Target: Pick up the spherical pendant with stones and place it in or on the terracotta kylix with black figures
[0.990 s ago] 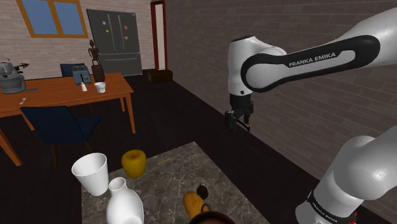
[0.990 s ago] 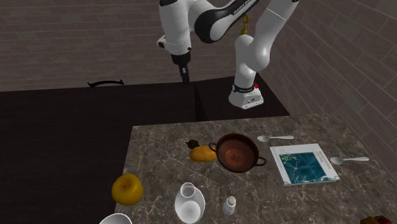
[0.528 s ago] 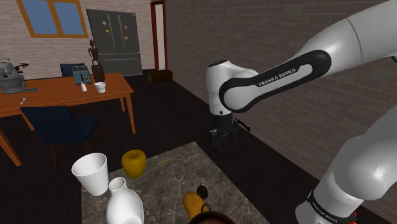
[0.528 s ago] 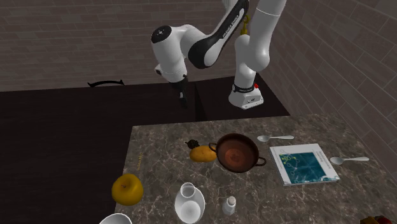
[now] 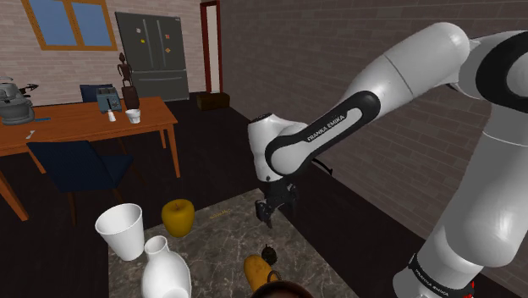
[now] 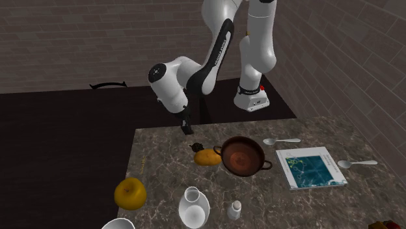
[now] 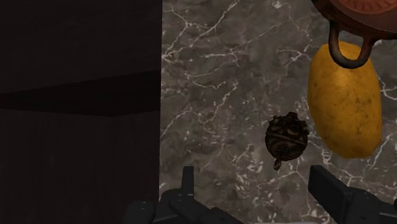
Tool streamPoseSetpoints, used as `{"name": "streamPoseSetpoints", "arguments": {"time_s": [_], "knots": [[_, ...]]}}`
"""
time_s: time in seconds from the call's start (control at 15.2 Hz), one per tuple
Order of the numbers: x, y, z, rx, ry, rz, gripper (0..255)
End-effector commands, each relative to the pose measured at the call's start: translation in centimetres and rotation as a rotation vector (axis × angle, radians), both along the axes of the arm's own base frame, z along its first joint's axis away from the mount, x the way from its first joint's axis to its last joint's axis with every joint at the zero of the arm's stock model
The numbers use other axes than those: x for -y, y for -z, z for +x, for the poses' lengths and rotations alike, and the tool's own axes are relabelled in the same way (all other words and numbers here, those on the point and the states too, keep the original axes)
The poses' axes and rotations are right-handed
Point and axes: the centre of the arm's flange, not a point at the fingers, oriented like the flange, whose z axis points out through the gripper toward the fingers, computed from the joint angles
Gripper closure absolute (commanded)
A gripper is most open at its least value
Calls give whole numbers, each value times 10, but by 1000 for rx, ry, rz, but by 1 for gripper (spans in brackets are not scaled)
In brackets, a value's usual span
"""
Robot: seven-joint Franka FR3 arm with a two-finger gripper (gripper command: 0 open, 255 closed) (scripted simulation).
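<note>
The jaws stand spread wide with nothing between them, touching nothing, hanging above the marble tabletop (image 7: 222, 76) near its edge. The wrist view shows the pendant (image 7: 287, 137) lying on the tabletop just ahead of the gap, just beside a yellow oblong fruit (image 7: 343, 102), with the kylix (image 7: 362, 9) beyond the fruit. The second exterior view takes in the whole kylix (image 6: 242, 158), two spoons (image 6: 281, 140) and a blue book (image 6: 310, 167). The shoulder view adds a yellow apple (image 5: 178, 217) and a white cup (image 5: 121, 229).

Home kitchen-diner: steel fridge (image 5: 152, 55), wooden dining table (image 5: 85, 118), blue chair (image 5: 80, 165), window (image 5: 72, 21), marble counter (image 5: 224, 233).
</note>
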Motion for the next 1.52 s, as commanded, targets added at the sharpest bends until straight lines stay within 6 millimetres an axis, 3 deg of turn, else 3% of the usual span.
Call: {"name": "streamPoseSetpoints", "arguments": {"time_s": [0.0,0.4,0.86,1.39,1.45], "knots": [[-15,22,7,-24,19,2,0],[-54,85,22,-90,66,8,0],[-51,119,8,-90,66,8,0],[-51,122,7,-90,66,8,0],[-51,122,7,-90,66,8,255]]}}
